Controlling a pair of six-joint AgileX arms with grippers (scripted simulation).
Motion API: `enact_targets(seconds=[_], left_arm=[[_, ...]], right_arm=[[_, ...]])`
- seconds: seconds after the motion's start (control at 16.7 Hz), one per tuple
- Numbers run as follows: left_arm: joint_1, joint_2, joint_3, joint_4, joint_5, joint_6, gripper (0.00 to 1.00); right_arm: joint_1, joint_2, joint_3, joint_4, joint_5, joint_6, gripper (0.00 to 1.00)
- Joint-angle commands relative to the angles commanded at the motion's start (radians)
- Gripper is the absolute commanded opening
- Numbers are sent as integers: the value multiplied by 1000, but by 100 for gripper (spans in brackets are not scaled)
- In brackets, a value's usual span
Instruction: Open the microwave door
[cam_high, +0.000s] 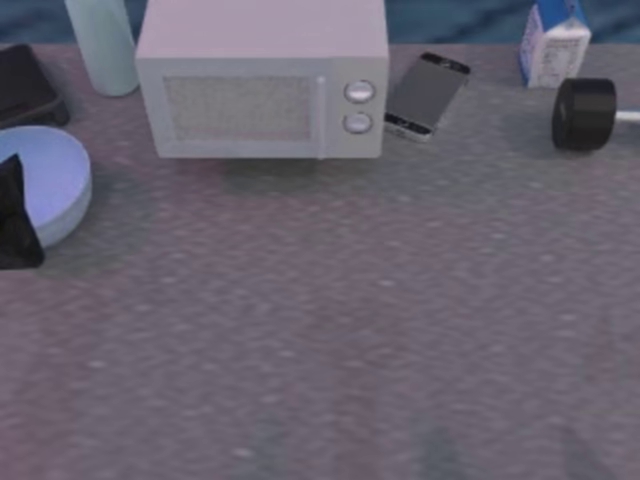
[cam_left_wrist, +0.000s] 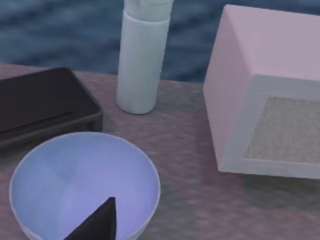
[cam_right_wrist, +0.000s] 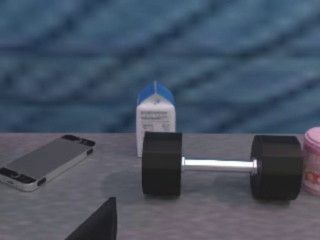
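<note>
While the door is shut flush and neither arm has reached it, the task looks to be at its very first step.

Microwave: the microwave (cam_high: 262, 75) stands at the far edge of the table (cam_high: 330, 320), left of centre in the top view, ahead and to the right of the left gripper.
Door: the microwave door (cam_high: 240, 108) faces the front, closed, with its grey mesh window; 2 round knobs (cam_high: 358, 107) sit on the narrow panel at its right end.
Left gripper: the left gripper (cam_high: 15, 215) shows only as a dark tip at the table's left edge, over a pale blue bowl (cam_high: 50, 180). I cannot tell whether its fingers are spread or closed, and it grasps nothing visible.
Right gripper: out of the top view; in its wrist view only a dark finger (cam_right_wrist: 97, 222) shows, so its state cannot be told.
Near the left gripper: a black tray (cam_left_wrist: 42, 105) and a white bottle (cam_left_wrist: 141, 60) lie just beyond the bowl.
Near the right gripper: a phone (cam_right_wrist: 45, 162), a dumbbell (cam_right_wrist: 220, 165) and a milk carton (cam_right_wrist: 156, 117) lie ahead of it.
Next move, as a judgement: 1 gripper must travel to the door edge beside the knob panel, catch it, and swing it outward; which side carries the hinge cannot be seen.
</note>
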Motion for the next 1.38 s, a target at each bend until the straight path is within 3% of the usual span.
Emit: enact_targets(seconds=[0.54, 0.84, 1.08, 1.38], left_arm=[[-271, 1012, 1001, -543, -135, -231, 100], [-395, 1425, 1443, -772, -192, -346, 100], [-457, 1607, 1659, -869, -219, -407, 100], [-474, 1660, 1716, -893, -226, -425, 100]], right_arm=[[0, 0, 0, 0, 0, 0, 100], [0, 0, 0, 0, 0, 0, 100], [0, 0, 0, 0, 0, 0, 100], [0, 0, 0, 0, 0, 0, 100]])
